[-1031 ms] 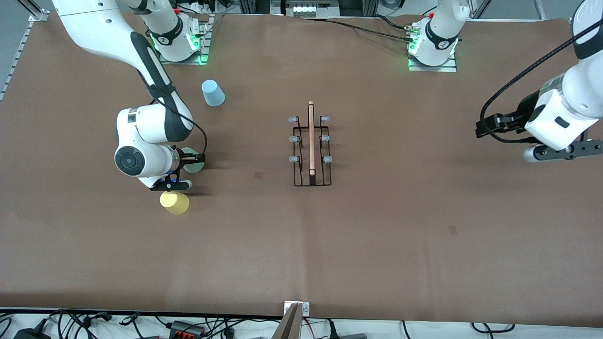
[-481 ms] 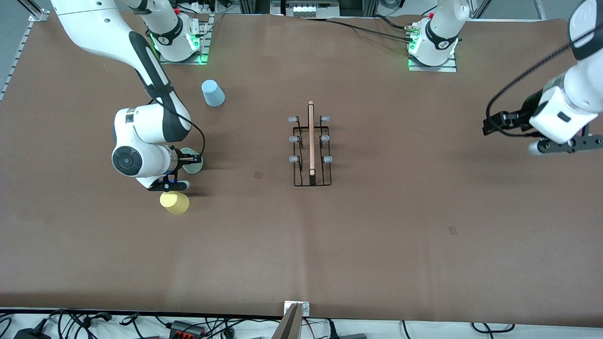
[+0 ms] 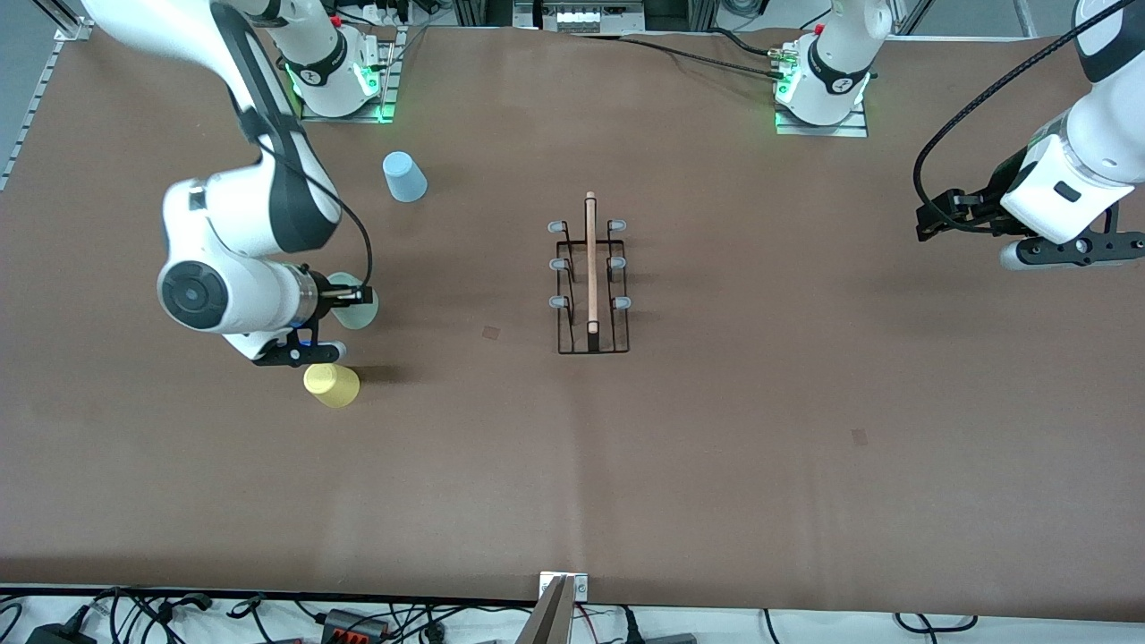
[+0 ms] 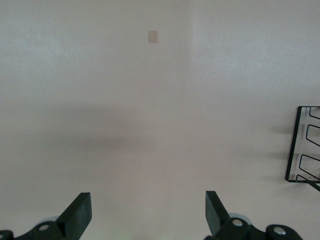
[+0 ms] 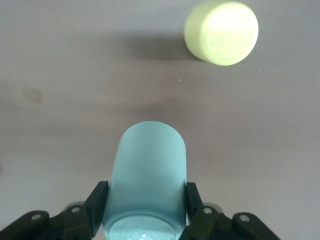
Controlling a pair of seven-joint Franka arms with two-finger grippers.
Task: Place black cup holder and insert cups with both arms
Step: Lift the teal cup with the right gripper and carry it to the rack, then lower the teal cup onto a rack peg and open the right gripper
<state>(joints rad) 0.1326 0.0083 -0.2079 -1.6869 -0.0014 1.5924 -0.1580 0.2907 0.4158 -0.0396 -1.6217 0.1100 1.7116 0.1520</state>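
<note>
Brown table (image 3: 716,447), our right gripper (image 3: 344,297) now lifted with the mint cup (image 3: 356,302).

Since a moment ago we have raised the right gripper, its fingers clamped on the mint cup (image 5: 146,180), beside the yellow cup (image 3: 332,385). We count three cups; the blue cup (image 3: 404,177) sits nearer the right base. The black cup holder (image 3: 590,273) stands mid-table, well apart from both grippers, open cloth around. Our left gripper (image 4: 145,215) hangs wide open, empty.
</note>
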